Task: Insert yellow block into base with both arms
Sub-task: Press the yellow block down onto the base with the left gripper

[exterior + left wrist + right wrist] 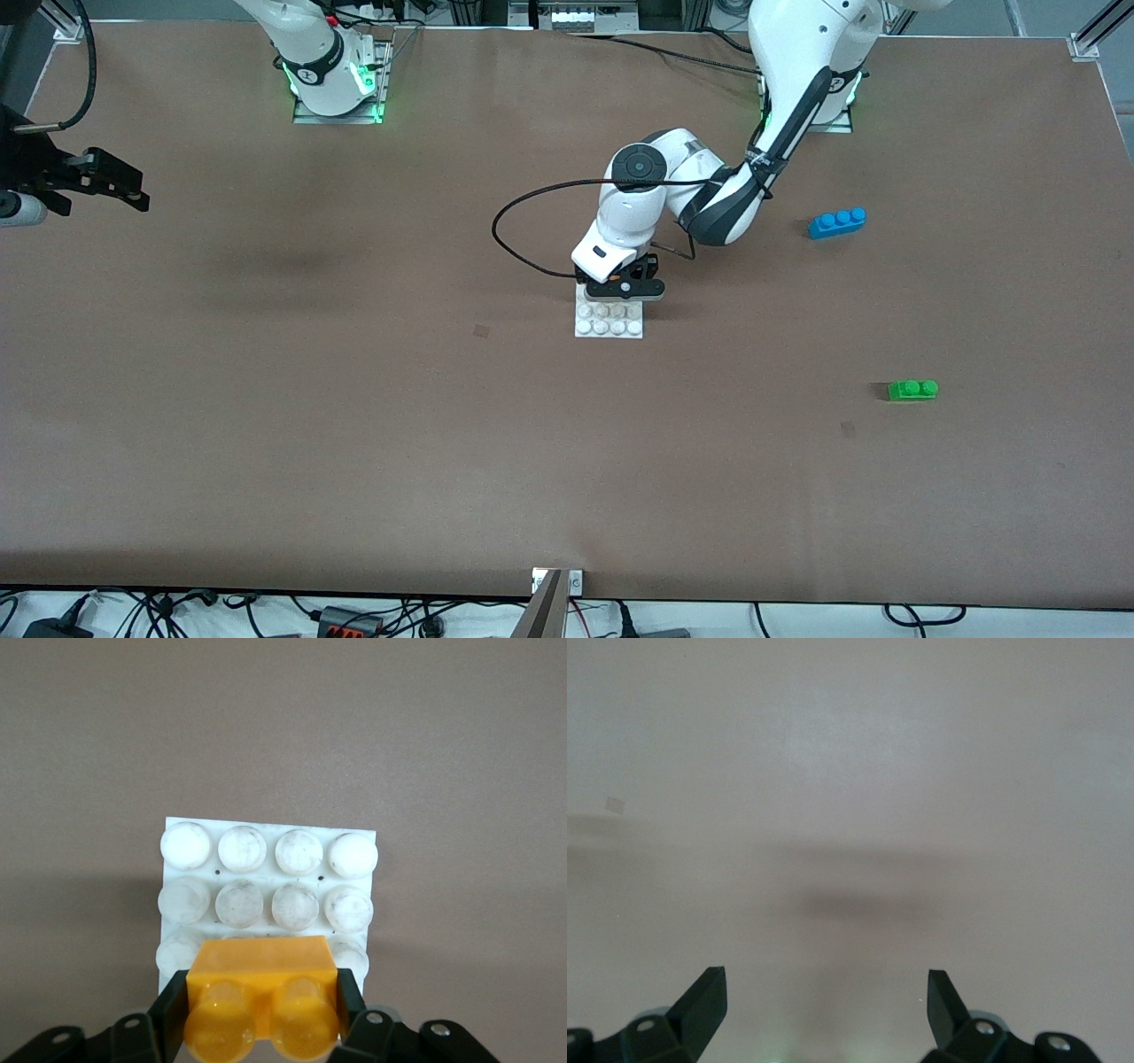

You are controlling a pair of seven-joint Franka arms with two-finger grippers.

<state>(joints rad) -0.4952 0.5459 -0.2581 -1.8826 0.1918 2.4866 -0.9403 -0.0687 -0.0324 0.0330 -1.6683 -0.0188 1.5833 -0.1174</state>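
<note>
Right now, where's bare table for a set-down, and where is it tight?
Bare: the wide stretch between the base and the right pincer, and the strip nearer the camera. Tight: at the base, where the left pincer holds the yellow block, and by the blue brick and green brick.

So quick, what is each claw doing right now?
Left gripper: closed on the yellow block, over the base.
Right gripper: open, holding nothing, waiting above bare table.
</note>
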